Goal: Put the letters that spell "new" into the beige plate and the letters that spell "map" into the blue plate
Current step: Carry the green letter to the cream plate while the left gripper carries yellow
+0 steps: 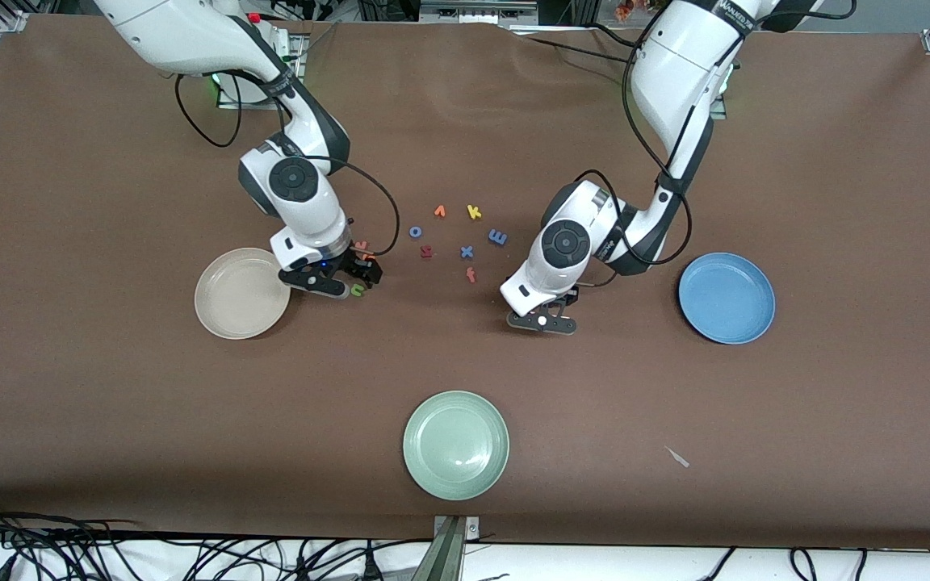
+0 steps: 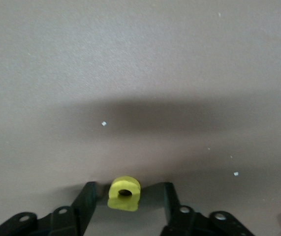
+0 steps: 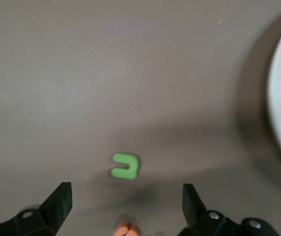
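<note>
Now the left gripper (image 2: 125, 206) sits low on the tabletop (image 1: 110, 403), fingers (image 2: 83, 206) half-open around the yellow a (image 2: 125, 192); right gripper (image 3: 125, 201) hovers wide open over the green n (image 3: 125, 165), beside the beige plate (image 1: 231, 311)

The table (image 1: 110, 420) is bare along the edge nearest the front camera, save the pale green plate (image 1: 456, 445) at its middle; wide open cloth lies on both sides of that plate; the corners by the arm bases are free too. The loose letters (image 1: 465, 234) crowd the table's centre, with narrow gaps among them; the right gripper (image 1: 352, 278) stands low over the green n (image 3: 125, 166), fingers spread wide, close beside the beige plate (image 1: 240, 293); the left gripper (image 2: 125, 204) brackets the yellow a (image 2: 125, 192), with bare cloth between it and the blue plate (image 1: 726, 297).
</note>
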